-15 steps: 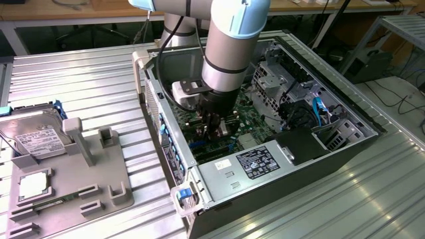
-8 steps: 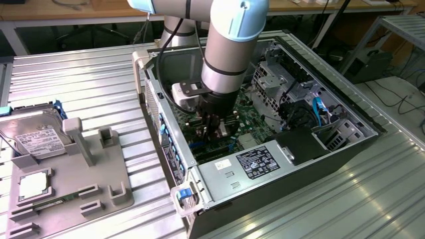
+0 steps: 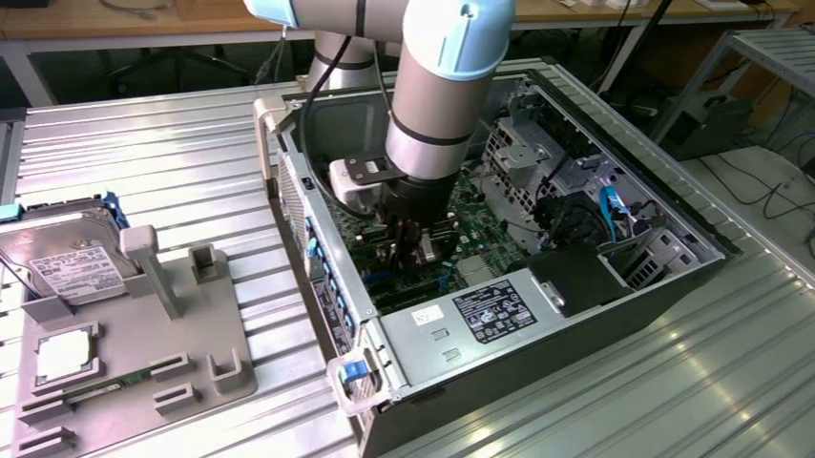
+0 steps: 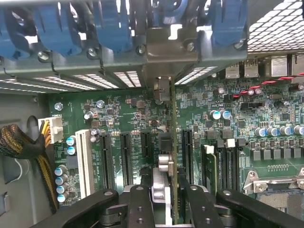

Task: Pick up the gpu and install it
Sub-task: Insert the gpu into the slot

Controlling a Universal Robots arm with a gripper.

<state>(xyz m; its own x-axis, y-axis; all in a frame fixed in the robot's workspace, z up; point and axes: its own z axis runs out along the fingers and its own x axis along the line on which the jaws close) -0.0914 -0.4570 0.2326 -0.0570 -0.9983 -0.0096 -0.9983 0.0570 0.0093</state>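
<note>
Dark and edge-on, the gpu [image 4: 174, 156] stands between the opening fingers [image 4: 142, 209] of the pincer [image 4: 166, 204], its long axis running straight away from the wrist toward the rear bracket bay [image 4: 166, 52] of the computer case [image 3: 662, 200]. It stands directly below the pincer, in a slot on the motherboard [image 4: 123, 114], its lower edge lined up along the black expansion slots [image 4: 126, 159]; whether it has seated fully I cannot tell

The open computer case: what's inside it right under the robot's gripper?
Inside the computer case, the gripper is letting go of the gpu, which stands edge-on in one of the green motherboard's black slots. The card hides the slot directly beneath it.
</note>
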